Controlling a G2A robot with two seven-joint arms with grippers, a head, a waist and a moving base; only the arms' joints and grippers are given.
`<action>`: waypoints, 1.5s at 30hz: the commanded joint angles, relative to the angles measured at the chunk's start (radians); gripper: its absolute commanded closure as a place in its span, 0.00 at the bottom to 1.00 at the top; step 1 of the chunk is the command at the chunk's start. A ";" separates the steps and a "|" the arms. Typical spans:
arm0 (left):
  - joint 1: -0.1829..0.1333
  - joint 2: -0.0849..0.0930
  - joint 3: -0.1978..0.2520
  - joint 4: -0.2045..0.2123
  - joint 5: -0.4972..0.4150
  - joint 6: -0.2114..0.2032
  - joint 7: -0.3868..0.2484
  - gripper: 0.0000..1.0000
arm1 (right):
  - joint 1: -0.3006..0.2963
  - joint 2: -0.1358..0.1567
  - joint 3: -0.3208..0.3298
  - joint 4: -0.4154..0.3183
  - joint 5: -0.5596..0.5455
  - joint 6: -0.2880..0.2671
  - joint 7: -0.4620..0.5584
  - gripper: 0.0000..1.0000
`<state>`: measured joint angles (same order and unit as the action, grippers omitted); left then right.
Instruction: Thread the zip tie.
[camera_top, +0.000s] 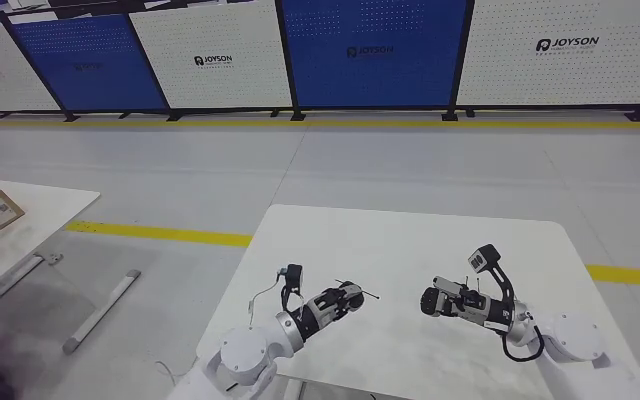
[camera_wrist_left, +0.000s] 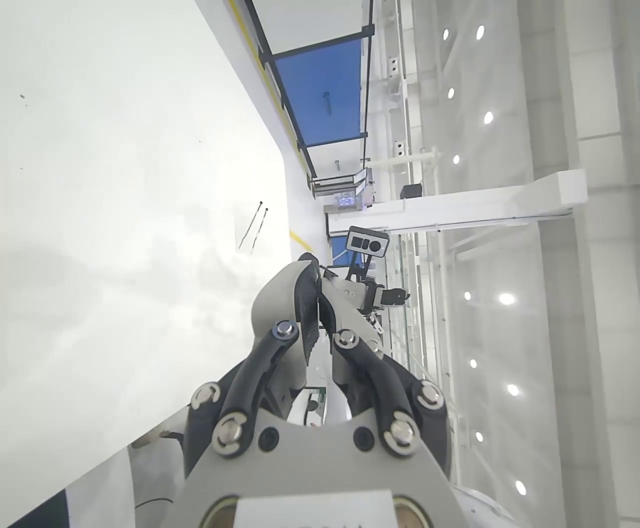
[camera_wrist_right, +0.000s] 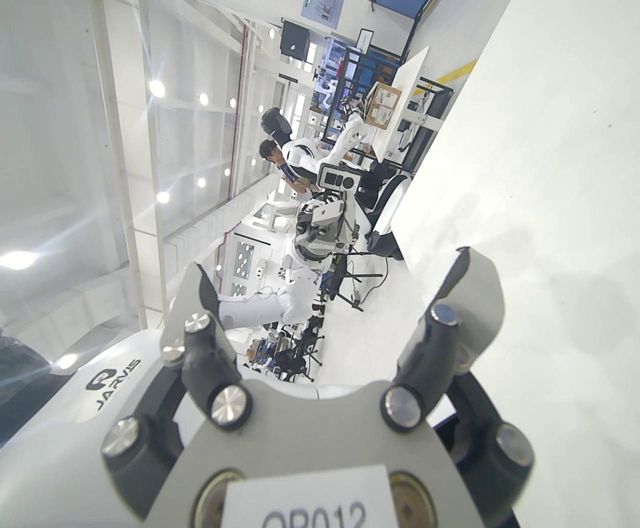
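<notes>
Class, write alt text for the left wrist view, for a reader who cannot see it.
The left pincer is shut, over a white table. Two thin black zip ties lie side by side on the table well beyond its tip. The right arm is farther off.

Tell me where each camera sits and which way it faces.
Top: overhead, looking down on the table; left gripper and right gripper show.
Left wrist: behind left gripper, shut; faces across table at right gripper, zip ties ahead.
Right wrist: behind right gripper, open; faces left gripper.
Shared: each wrist view shows the other gripper.
</notes>
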<state>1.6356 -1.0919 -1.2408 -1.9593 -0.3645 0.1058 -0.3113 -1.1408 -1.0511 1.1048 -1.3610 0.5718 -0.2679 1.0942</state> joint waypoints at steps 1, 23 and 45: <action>0.000 -0.004 -0.009 -0.017 -0.060 -0.035 0.021 1.00 | 0.000 0.000 0.000 0.000 0.000 0.000 0.000 0.00; 0.034 -0.008 -0.152 -0.147 -0.264 -0.213 0.046 1.00 | 0.000 0.000 0.000 0.000 0.000 0.000 0.000 0.00; -0.024 -0.018 0.035 0.071 0.047 -0.104 0.016 1.00 | 0.000 0.000 0.000 0.000 0.000 0.000 0.000 0.00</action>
<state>1.6151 -1.1084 -1.2126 -1.8967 -0.3206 0.0032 -0.2988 -1.1408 -1.0511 1.1048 -1.3610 0.5718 -0.2679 1.0942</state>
